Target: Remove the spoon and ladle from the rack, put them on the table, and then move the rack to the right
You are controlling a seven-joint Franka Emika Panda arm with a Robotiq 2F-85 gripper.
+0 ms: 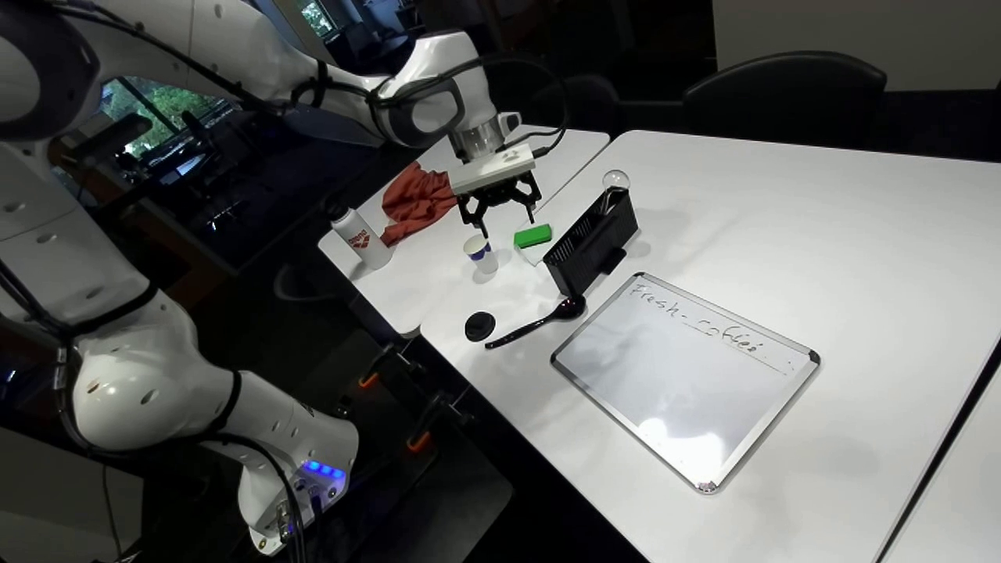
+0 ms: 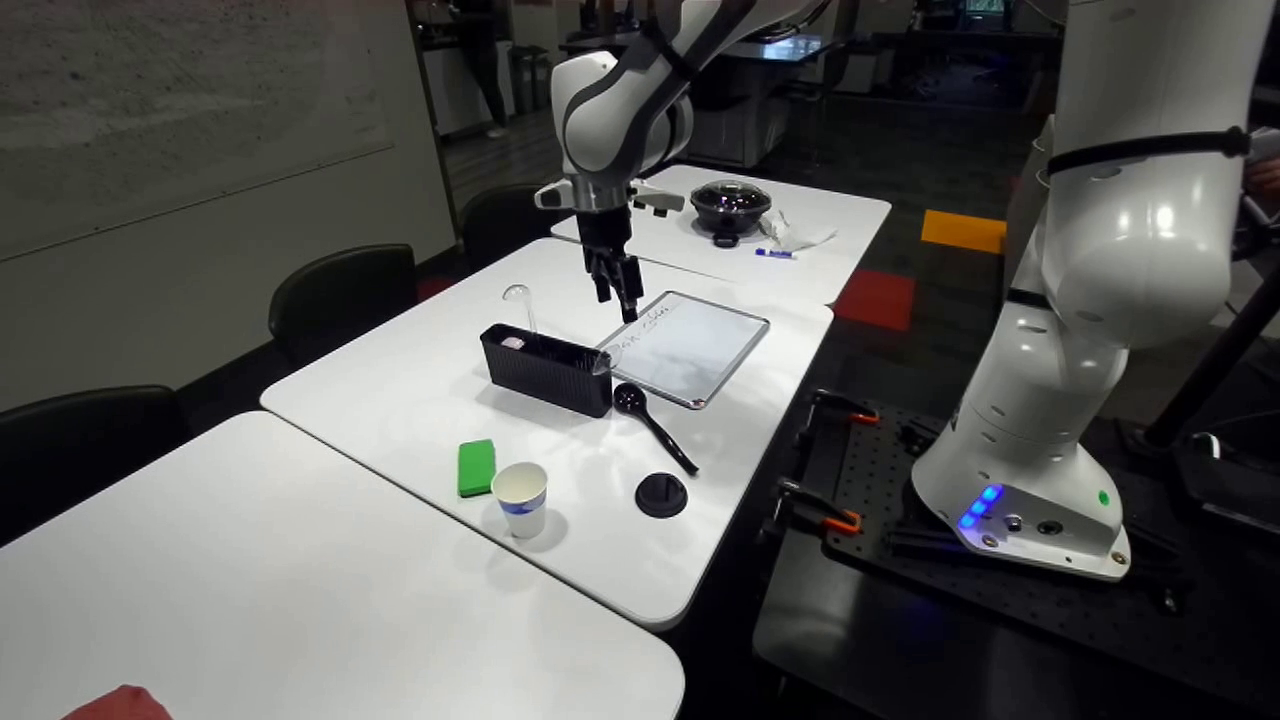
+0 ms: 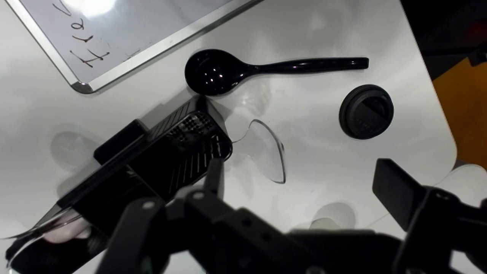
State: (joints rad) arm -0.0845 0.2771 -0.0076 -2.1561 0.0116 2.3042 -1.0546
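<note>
Rack, clear spoon sticking out, pinkish object inside

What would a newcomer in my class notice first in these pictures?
Most likely the big white robot arm, its open gripper hanging above the white table. Next, perhaps, the vivid green block near the paper cup. The black rack also stands out, clear utensils jutting from it, beside the whiteboard with handwriting.

From the wrist we see our gripper with fingers spread and the black ladle lying on the table, its bowl just beside the rack, its handle near a round lid.
</note>
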